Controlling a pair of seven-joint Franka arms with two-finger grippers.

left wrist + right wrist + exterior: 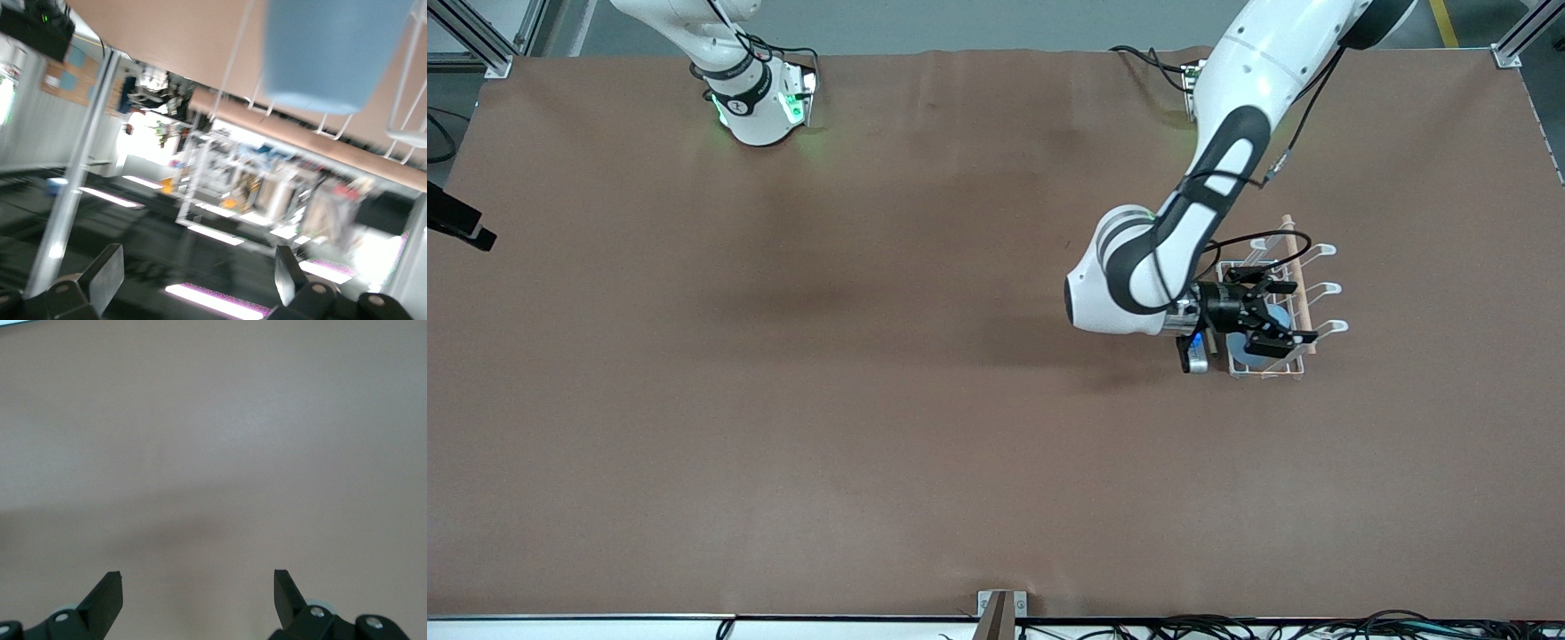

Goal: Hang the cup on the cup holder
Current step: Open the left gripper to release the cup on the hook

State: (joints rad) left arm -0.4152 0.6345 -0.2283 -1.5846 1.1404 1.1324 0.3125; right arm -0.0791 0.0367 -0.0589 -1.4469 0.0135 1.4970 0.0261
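The light-blue cup [1279, 316] sits on the white wire cup holder [1325, 289], among its prongs and beside the wooden rod [1294, 258], toward the left arm's end of the table. My left gripper [1303, 312] is over the rack, open, its fingers clear of the cup. In the left wrist view the cup [330, 53] hangs among the rack wires [402, 87], well apart from my open, empty left gripper [198, 267]. My right gripper [198, 583] is open and empty over bare table, and its arm waits.
The brown table cover [871, 356] stretches wide toward the right arm's end. The right arm's base [756, 98] stands at the table's back edge. A black object [458, 222] pokes in at the table's edge on that end.
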